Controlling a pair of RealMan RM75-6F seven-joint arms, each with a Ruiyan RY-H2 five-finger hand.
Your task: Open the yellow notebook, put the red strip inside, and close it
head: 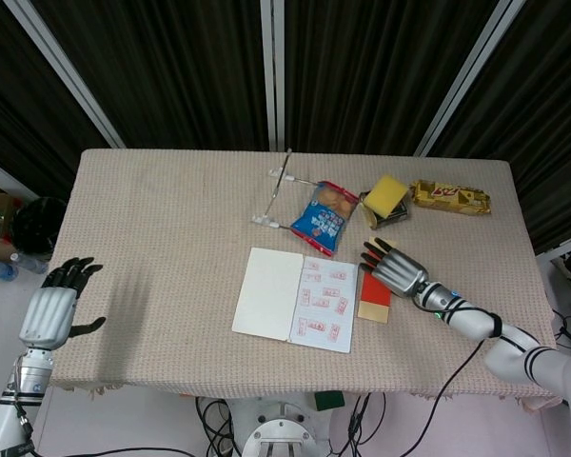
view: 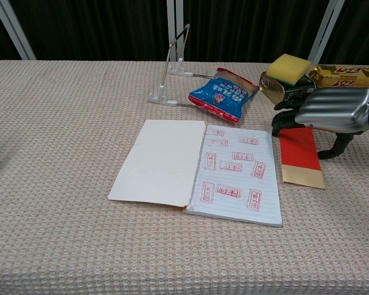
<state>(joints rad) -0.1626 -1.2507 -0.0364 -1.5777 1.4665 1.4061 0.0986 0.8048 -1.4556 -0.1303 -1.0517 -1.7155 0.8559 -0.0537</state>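
While the right hand (head: 394,269) is held palm-down with its fingers (view: 281,117) spread over the far end of the red strip (view: 300,155), nothing is gripped. Just left, the yellow notebook (view: 200,170) lies open on the worktop (view: 61,123). The left hand (head: 52,309) is open off the worktop's left edge.

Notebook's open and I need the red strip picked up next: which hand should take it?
The right hand. It is at the far end of the red strip, just right of the open notebook. The left hand is open off the table's left edge, far from both.
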